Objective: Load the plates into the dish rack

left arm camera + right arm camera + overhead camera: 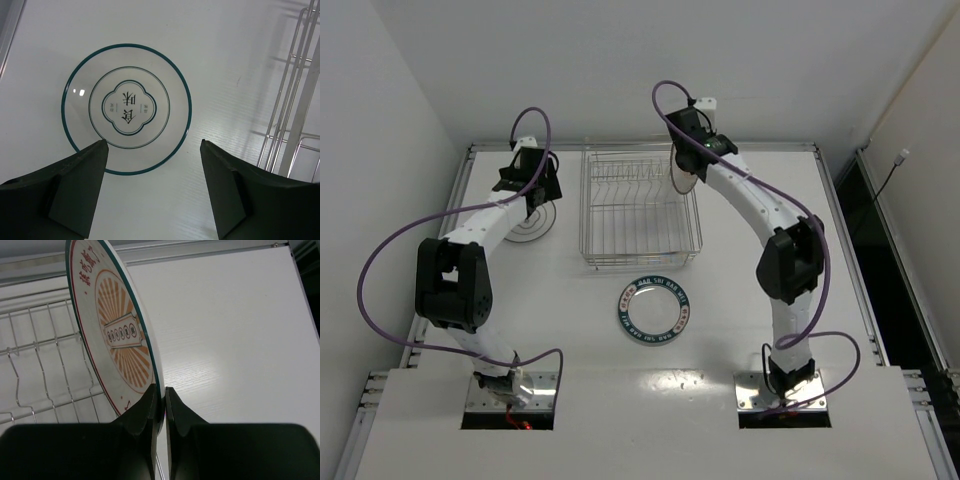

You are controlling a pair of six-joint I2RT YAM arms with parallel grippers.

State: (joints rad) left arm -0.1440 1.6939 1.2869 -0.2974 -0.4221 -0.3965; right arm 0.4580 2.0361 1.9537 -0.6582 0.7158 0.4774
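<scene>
Overhead and wrist views of two arms at a white worktop (570,330). The rectangular silver wire dish rack (590,210) with upright divider tines stands at the far middle of the worktop and holds no plate. The right claw (161,395) is closed tight on the rim of the white round plate with an orange sunburst centre (115,335), gripping it on edge and slightly tilted. Seen from above, this plate (680,172) is at the far right corner of the rack, with its decorated face turned toward the wires (40,370). Whether its lower edge rests between the tines cannot be told. Red Chinese characters run along its rim and a small banner of characters crosses the sunburst; neither is sharp enough to read. The left claw (154,145) is spread wide and grips nothing. It hangs over the near edge of the white round plate with thin concentric dark rings (126,108), which lies flat on the worktop just left of the rack (295,100). A four-lobed frame at this plate's centre holds two large Chinese characters, apparently 食味, and the smaller ones beside them are illegible. The white round plate with a dark teal patterned rim (655,310) lies flat near the rack's front side, and its rim lettering is too small to read.
</scene>
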